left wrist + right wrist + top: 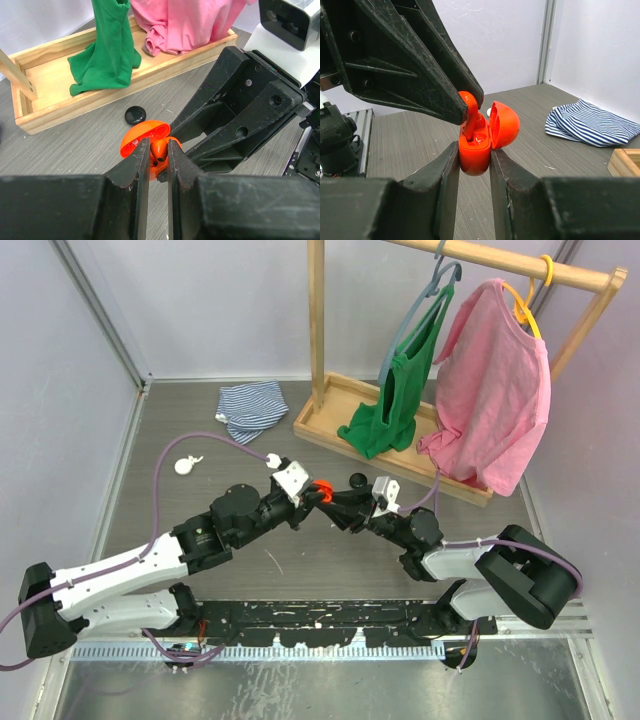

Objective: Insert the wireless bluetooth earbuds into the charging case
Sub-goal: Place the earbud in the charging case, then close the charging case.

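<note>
An orange charging case (474,156) stands upright with its lid (504,125) hinged open. My right gripper (474,148) is shut on the case's body. My left gripper (159,148) is shut on an orange earbud (159,150), and its fingers (420,75) reach down over the case from the upper left. The earbud (469,109) has its stem down in the case's socket. In the top view both grippers meet at the case (322,488) mid-table, held above the surface.
A black round puck (135,115) lies on the table behind the case. A wooden rack base (330,420) carries a green top (400,400) and a pink shirt (495,380). A striped cloth (252,408) and a white object (186,465) lie at the far left.
</note>
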